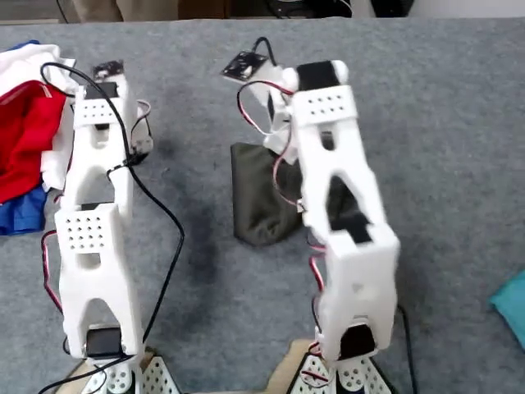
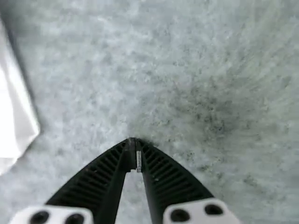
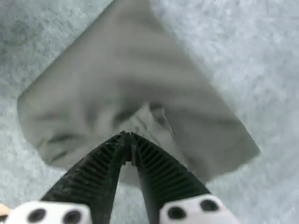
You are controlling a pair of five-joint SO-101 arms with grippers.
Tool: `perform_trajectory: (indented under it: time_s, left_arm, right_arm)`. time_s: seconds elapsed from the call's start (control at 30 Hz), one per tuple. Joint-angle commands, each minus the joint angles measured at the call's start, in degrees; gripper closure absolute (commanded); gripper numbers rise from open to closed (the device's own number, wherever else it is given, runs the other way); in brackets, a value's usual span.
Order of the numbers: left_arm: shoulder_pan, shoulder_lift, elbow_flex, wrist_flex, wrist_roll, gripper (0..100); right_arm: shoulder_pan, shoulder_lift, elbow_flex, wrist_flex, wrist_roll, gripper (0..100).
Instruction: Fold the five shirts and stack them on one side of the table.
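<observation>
Mid-fold on olive shirt [image 1: 257, 201]; right hand [image 3: 129, 138], left hand [image 2: 134, 143] clenched empty. Probably next: regrasp, stack at 9 o'clock.

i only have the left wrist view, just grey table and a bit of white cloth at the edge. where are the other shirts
observer: That white cloth belongs to a pile of red, white and blue shirts at the edge of the table, beside the left arm.
operator: whats the right arm on
observer: The right gripper is over a dark shirt lying mid-table, with its fingers shut. I cannot tell whether they pinch fabric.
operator: anything else out there
observer: A teal cloth shows at the table edge opposite the pile.
</observation>
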Motion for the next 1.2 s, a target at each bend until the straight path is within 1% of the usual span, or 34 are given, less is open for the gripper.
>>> perform_trajectory:
  time_s: [0.0,0.13,0.3,0.4,0.6,0.8,1.03,1.17]
  left_arm:
    - [0.7,-2.2,3.0,-3.8,-3.9,98]
    - [2.6,-2.2,3.2,-4.4,-4.3,98]
    - [3.9,-2.1,3.0,-4.5,-4.3,98]
    - [4.0,-2.1,3.5,-6.0,-4.3,98]
    - [4.0,-2.1,3.5,-6.3,-4.3,98]
    - [4.1,-2.1,3.5,-6.4,-4.3,98]
    - [4.1,-2.1,3.5,-6.4,-4.3,98]
    - [4.1,-2.1,3.5,-6.4,-4.3,98]
  right_arm:
    - [-0.8,7.3,-13.3,1.8,-0.9,99.2]
    - [-0.9,11.2,-14.9,1.8,-1.0,99.2]
    - [-0.4,12.1,-11.0,1.8,-0.8,99.2]
    - [0.3,12.2,-8.6,1.8,-0.7,99.2]
    - [6.0,12.1,-3.7,1.8,-0.6,99.2]
    - [11.3,11.6,3.4,1.8,2.1,99.3]
    - [14.5,1.6,15.5,1.8,2.1,99.3]
    - [17.9,-5.5,22.1,1.7,2.4,99.3]
